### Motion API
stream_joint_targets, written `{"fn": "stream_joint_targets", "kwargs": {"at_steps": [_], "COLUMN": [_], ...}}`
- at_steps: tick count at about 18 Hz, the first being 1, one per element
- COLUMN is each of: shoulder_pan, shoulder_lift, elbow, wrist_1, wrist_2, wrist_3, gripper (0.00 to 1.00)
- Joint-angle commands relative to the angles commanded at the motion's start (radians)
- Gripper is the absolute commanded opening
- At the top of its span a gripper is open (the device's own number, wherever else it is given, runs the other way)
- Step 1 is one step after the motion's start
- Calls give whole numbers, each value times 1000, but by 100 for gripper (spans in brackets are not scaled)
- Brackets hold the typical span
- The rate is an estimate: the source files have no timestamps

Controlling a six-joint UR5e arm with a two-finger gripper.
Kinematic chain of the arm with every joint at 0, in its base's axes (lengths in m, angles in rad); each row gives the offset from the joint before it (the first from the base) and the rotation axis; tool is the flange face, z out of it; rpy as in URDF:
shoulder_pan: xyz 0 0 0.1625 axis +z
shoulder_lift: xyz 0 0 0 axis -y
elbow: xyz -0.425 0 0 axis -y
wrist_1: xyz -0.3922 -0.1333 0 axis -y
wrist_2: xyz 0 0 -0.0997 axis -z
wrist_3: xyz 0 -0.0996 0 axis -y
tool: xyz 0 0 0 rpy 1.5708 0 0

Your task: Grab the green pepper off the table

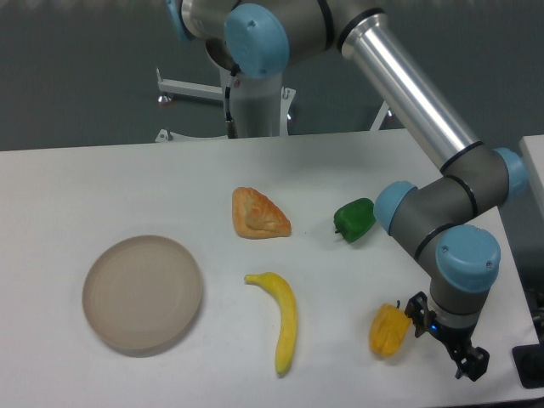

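Camera: green pepper [354, 219] well beyond pincer [445, 343].

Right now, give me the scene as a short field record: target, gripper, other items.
target: green pepper, on the table, right of centre, partly behind the arm
gripper: low at the near right corner, beside the yellow pepper; holds nothing, jaw state unclear
pastry: centre, left of the green pepper
banana: near centre front
plate: left front, empty
task status: green pepper not yet picked
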Motion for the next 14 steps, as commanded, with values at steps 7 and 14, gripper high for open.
{"fn": "stream_joint_targets", "kwargs": {"at_steps": [7, 14], "shoulder_pan": [2, 2], "shoulder_lift": [9, 40], "elbow": [-3, -34], "wrist_1": [-2, -15], "wrist_2": [0, 5], "wrist_3": [0, -2], "gripper": [100, 100]}}
